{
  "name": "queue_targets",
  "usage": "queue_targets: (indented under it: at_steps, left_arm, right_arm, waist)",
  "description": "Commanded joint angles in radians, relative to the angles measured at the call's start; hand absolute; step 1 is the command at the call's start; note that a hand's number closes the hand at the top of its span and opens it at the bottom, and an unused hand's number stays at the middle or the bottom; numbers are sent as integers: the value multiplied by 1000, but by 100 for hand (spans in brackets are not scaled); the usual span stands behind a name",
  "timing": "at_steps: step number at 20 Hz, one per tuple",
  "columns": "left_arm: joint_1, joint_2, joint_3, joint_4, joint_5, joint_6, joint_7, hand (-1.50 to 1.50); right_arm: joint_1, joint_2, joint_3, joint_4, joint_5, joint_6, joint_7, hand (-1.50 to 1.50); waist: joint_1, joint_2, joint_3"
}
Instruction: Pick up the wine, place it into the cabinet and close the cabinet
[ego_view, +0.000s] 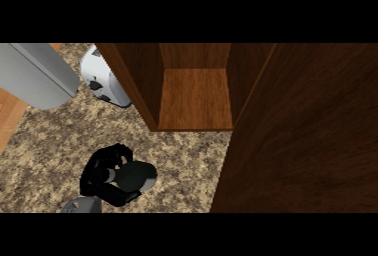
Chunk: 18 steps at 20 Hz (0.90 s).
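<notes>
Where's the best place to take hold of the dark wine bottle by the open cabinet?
Its round body, from the view's left: the dark wine bottle stands upright, top facing up, so fingers wrap its sides. The black left hand curls round it that way.

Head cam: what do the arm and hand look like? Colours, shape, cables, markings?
One hand shows: black, with chunky segmented fingers and a thumb. Its forearm is plain grey, smooth and rounded. No cables, markings or sleeves visible. The big grey rounded cylinder at upper left may be the other forearm; cannot tell.
</notes>
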Motion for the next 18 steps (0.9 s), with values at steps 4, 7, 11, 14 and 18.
queue_targets:
  at_steps: [4, 7, 11, 14, 18]
  left_arm:
    - [75, -66, -87, -241, 15, 36, 157, 150]
    - [159, -66, -187, -354, 53, 84, 200, 150]
    - [62, -67, -268, -347, 71, 244, 234, 150]
    - [84, -67, -305, -458, 77, 291, 304, 150]
    - [60, -68, -366, -448, 57, 417, 285, 150]
  right_arm:
    - [98, -49, 52, -204, 103, -10, 18, -150]
    - [134, -60, 19, -173, 52, 0, -52, -150]
    - [119, -64, 8, -174, 43, 4, -27, -150]
    - [124, -82, 39, -216, 71, -7, -9, -150]
    - [141, -70, 14, -166, 33, -2, -72, -150]
  waist:
    - [-5, 0, -1]
    - [-2, 2, 0]
    - [-11, 5, -1]
    - [-12, 2, -2]
    - [-8, 6, -1]
